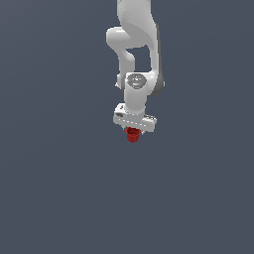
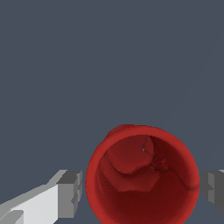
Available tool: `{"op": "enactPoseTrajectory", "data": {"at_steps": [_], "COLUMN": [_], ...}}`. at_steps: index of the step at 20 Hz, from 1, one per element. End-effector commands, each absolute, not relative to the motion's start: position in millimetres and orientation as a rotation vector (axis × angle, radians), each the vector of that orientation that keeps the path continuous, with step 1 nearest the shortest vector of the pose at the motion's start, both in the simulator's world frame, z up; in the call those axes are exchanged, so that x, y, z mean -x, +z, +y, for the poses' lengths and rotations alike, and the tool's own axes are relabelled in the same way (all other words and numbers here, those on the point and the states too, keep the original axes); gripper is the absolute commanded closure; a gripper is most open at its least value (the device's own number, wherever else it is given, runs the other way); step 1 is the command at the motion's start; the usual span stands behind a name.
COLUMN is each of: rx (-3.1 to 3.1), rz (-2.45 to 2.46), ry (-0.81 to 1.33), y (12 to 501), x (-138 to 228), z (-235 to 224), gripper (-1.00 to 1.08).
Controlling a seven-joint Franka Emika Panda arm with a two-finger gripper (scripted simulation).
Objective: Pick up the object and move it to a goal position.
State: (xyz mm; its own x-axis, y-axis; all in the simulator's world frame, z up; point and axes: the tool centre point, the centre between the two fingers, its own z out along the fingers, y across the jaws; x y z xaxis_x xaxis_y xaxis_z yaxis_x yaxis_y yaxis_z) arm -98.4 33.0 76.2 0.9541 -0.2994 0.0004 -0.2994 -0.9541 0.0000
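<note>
The red bucket (image 1: 132,135) hangs right under my white gripper (image 1: 133,130) in the exterior view, narrower than the hand above it. In the wrist view I look straight down into the bucket's (image 2: 142,177) open mouth and see its uneven red inside. My gripper (image 2: 142,192) straddles the bucket. One grey finger pad (image 2: 71,192) lies just off one side of its rim and the other finger pad (image 2: 214,190) just off the opposite side. The jaws stand open around its walls. The bucket is upright.
A plain dark grey-blue surface (image 1: 59,188) fills both views around the arm. The arm's white links (image 1: 136,44) rise above the gripper. No other object shows, and no goal marker is in view.
</note>
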Motion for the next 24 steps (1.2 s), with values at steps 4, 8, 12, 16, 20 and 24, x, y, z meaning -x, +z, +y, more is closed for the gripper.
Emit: {"op": "enactPoseTrajectory", "data": {"at_steps": [4, 8, 12, 16, 20, 24], "rx": [-3.105, -3.105, -3.105, -3.105, -3.106, -3.106], "rz": [-0.479, -0.479, -0.479, -0.479, -0.478, -0.478], "ry": [0.000, 0.000, 0.000, 0.000, 0.002, 0.002], "y": [54, 47, 47, 47, 48, 52], "x": [99, 99, 99, 99, 99, 99], "z": [33, 33, 33, 33, 34, 36], "gripper": [-0.92, -0.92, 1.08, 1.08, 1.08, 1.08]}}
